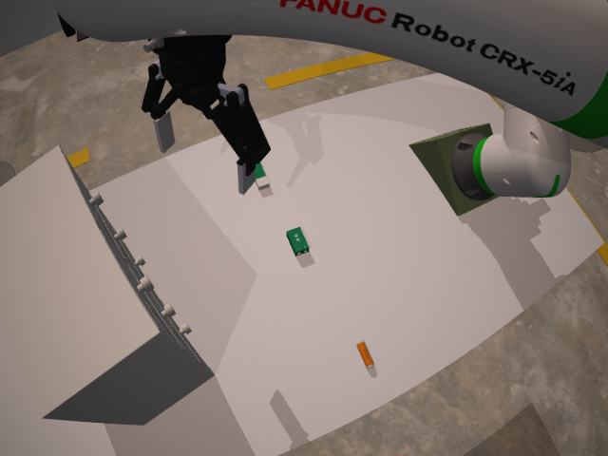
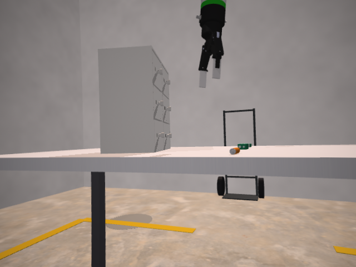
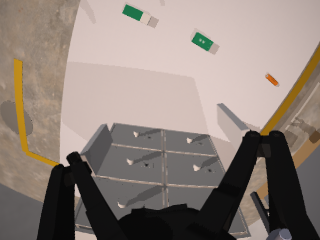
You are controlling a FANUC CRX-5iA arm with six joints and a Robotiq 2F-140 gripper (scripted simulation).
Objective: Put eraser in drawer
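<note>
The robot's big gray arm (image 1: pixel 343 34) reaches across the top of the picture. Its white and green joint (image 1: pixel 520 157) sticks out from the base. At the end hangs the black gripper (image 1: pixel 206 157), high up in the air and pointing down. Its two fingers (image 2: pixel 202 79) are spread wide apart. Nothing is between them. The finger tips are light gray.

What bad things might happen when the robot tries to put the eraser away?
All the chest's drawers look shut, and the open gripper hangs high above the table, so a drawer must be pulled first; too far and it may droop or fall out. It might also grab the green block instead of the green-and-white eraser.
</note>
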